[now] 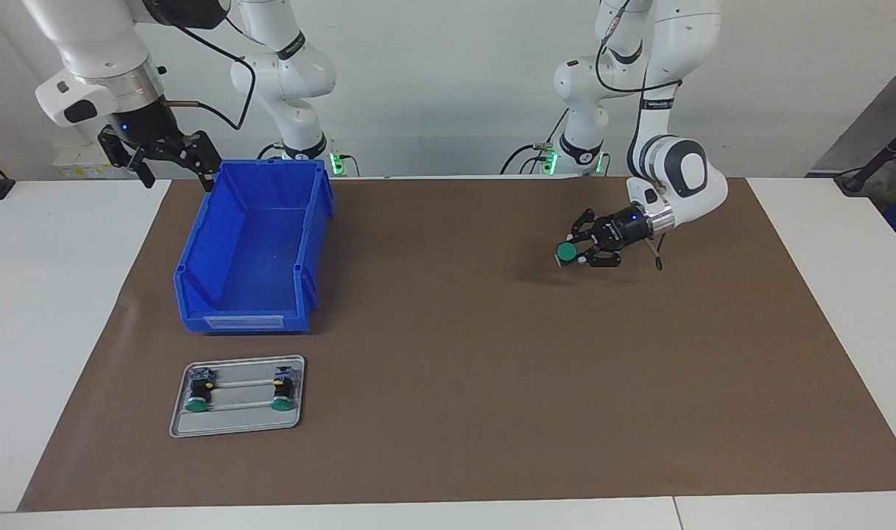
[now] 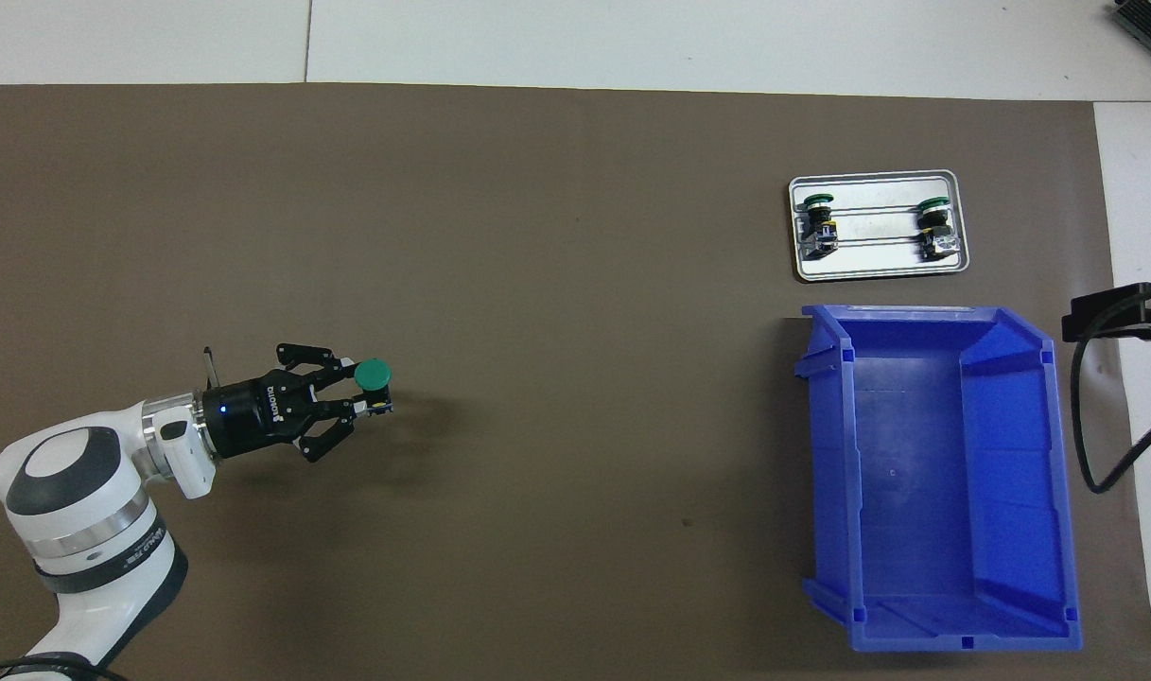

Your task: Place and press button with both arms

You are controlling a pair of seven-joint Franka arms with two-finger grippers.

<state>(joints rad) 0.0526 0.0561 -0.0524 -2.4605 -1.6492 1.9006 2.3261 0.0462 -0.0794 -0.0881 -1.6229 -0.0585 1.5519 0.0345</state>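
Note:
My left gripper (image 1: 574, 252) is shut on a button (image 1: 566, 252) with a round green cap, and holds it a little above the brown mat toward the left arm's end of the table. From overhead the button (image 2: 374, 375) sits at the tips of the left gripper (image 2: 362, 390), cap up, its shadow on the mat just beside it. High at the right arm's end, my right gripper (image 1: 177, 175) hangs open with nothing in it, near the blue bin's end farthest from the robots; that arm waits.
An empty blue bin (image 1: 197, 250) stands on the mat at the right arm's end. Farther from the robots lies a small metal tray (image 1: 238, 423) holding two more green-capped buttons (image 1: 195, 394) (image 1: 280, 391). White table borders the brown mat (image 1: 492, 368).

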